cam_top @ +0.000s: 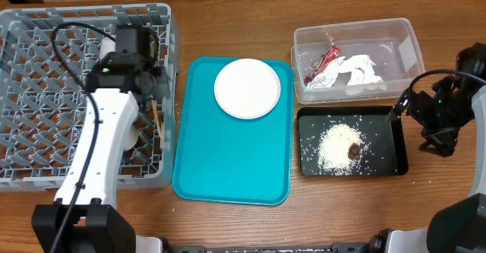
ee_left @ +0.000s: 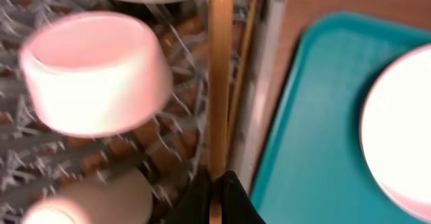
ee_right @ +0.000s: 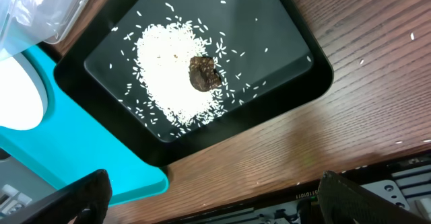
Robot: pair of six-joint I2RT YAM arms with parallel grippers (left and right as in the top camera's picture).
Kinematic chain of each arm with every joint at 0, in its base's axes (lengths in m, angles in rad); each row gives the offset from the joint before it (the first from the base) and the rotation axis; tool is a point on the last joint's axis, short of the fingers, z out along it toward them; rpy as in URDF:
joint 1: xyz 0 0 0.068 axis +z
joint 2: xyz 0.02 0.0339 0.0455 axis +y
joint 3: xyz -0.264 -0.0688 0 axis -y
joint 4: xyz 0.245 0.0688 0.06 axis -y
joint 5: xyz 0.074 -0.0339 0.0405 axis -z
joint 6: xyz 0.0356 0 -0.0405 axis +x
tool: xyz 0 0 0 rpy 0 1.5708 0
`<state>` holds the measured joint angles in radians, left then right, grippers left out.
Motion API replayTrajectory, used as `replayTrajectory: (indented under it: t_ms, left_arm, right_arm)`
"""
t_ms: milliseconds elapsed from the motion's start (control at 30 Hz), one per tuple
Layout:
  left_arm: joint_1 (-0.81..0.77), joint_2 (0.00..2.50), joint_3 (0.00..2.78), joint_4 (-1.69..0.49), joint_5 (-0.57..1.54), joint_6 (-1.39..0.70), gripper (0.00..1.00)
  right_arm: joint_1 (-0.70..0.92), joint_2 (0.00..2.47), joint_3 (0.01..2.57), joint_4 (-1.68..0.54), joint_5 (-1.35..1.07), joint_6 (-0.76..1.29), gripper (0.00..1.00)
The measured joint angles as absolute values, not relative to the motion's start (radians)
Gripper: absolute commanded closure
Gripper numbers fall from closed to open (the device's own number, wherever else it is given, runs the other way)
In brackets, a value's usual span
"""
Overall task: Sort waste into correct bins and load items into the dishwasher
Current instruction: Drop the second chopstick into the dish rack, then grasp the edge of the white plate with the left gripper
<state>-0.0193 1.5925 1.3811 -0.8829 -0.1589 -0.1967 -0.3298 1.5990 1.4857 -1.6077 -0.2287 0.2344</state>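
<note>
My left gripper (ee_left: 217, 192) is shut on a wooden chopstick (ee_left: 217, 83) at the right inner wall of the grey dish rack (cam_top: 23, 25). A second chopstick (ee_left: 244, 62) lies beside it. A pale pink bowl (ee_left: 94, 69) and two more pale dishes (ee_left: 94, 200) sit in the rack. The white plate (cam_top: 247, 88) rests on the teal tray (cam_top: 228, 169). The clear tub (cam_top: 406, 36) holds the red wrapper (cam_top: 323, 61) and napkin (cam_top: 358, 69). The black tray (cam_top: 307, 124) holds rice (ee_right: 172, 76) and the brown lump (ee_right: 204, 74). My right gripper (ee_right: 215, 204) is open and empty beside the black tray.
The teal tray's corner (ee_right: 67, 157) and the plate's edge (ee_right: 17, 93) show at the left of the right wrist view. Bare wooden table lies right of the black tray, with the table's front edge at the bottom of that view.
</note>
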Motion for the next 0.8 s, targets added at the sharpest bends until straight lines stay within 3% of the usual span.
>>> replayTrajectory:
  t_ms: [33, 133, 233, 267, 433, 567, 800]
  left_arm:
    - [-0.007, 1.592, 1.381, -0.865, -0.159, -0.185, 0.95]
    - [0.007, 1.597, 1.381, -0.825, -0.162, -0.159, 0.77]
    - [0.007, 1.631, 1.381, -0.818, -0.162, -0.142, 0.50]
    - [0.007, 1.642, 1.381, -0.820, -0.162, -0.142, 0.48]
    - [0.007, 1.660, 1.381, -0.829, -0.147, -0.133, 0.40]
    - [-0.004, 1.660, 1.381, -0.834, -0.019, -0.115, 0.40]
    - [-0.187, 1.660, 1.381, -0.832, 0.125, -0.041, 0.40]
  right_arm:
    - [-0.329, 1.599, 1.486, -1.607, -0.228, 0.234, 0.00]
    - [-0.329, 1.599, 1.486, -1.607, -0.228, 0.235, 0.00]
    - [-0.329, 1.599, 1.486, -1.607, -0.228, 0.234, 0.00]
    - [-0.329, 1.599, 1.486, -1.608, -0.228, 0.234, 0.00]
    - [-0.329, 1.599, 1.486, -1.607, -0.228, 0.234, 0.00]
    - [-0.329, 1.599, 1.486, -1.608, -0.229, 0.234, 0.00]
    - [-0.329, 1.599, 1.486, -1.607, -0.228, 0.234, 0.00]
